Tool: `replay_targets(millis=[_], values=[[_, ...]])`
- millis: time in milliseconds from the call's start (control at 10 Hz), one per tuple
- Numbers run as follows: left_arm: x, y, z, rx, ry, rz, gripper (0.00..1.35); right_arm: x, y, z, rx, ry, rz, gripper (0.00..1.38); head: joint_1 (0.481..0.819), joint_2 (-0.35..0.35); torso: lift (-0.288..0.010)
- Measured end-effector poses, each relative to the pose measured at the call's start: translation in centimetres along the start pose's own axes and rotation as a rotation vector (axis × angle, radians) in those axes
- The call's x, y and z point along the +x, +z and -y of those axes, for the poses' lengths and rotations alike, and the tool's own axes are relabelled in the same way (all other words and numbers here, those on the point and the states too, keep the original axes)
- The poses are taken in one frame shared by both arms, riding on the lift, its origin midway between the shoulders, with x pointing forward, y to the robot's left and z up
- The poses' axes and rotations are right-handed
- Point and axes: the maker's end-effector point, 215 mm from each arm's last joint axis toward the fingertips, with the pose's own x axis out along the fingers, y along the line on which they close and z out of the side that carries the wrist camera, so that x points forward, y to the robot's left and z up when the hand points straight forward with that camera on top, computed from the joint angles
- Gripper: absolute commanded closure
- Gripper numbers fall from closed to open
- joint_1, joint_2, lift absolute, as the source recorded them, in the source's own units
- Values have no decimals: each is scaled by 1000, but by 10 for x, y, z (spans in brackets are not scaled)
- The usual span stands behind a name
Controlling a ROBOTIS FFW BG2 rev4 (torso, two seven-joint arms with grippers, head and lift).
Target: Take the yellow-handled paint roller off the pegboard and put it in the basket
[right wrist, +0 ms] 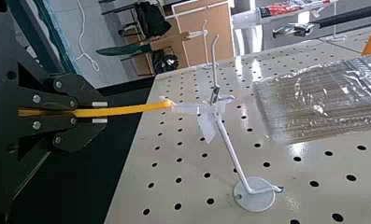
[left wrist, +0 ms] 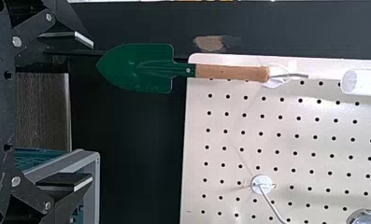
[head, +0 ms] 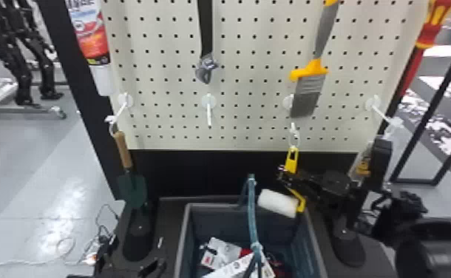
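our right gripper point(head: 284, 175) pinching the yellow-handled paint roller point(head: 277, 203) at our one o'clock, its white loop point(head: 297, 140) on the hook point(head: 292, 126), our left gripper point(head: 136, 248) spread wide, basket point(head: 213, 205) at twelve o'clock

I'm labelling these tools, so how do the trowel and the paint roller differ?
The trowel has a wooden handle; the paint roller has a yellow one. The trowel ends in a pointed green blade, the paint roller in a white sleeve. The trowel hangs free, while the right end effector grips the paint roller. Both have loops at white hooks.
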Motion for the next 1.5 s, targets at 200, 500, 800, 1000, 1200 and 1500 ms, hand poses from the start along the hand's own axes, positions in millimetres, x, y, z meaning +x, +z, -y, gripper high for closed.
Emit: replay_targets(millis=[200,500,800,1000,1200,1500], values=[[0,-1,0,0,0,-1,282,-1,2,0,-6,1,-1,1282,549,0,-100],[-1,-1,0,0,0,-2,282,-3,3,0,-7,2,-8,1282,549,0,-100],[-1,-1,0,0,0,-2,282,-6,13,-11,-22,20,-13,1282,549,0,-100],[-1,-1,1,0,-2,-2,282,-14,40,-21,-70,23,-16,1282,549,0,-100],[0,-2,2,-2,-4,-7,282,-28,55,-27,-92,1,-40,1282,549,0,-100],[-1,-4,3,-3,-6,-13,282,-48,23,-38,27,-21,-86,1282,549,0,-100]])
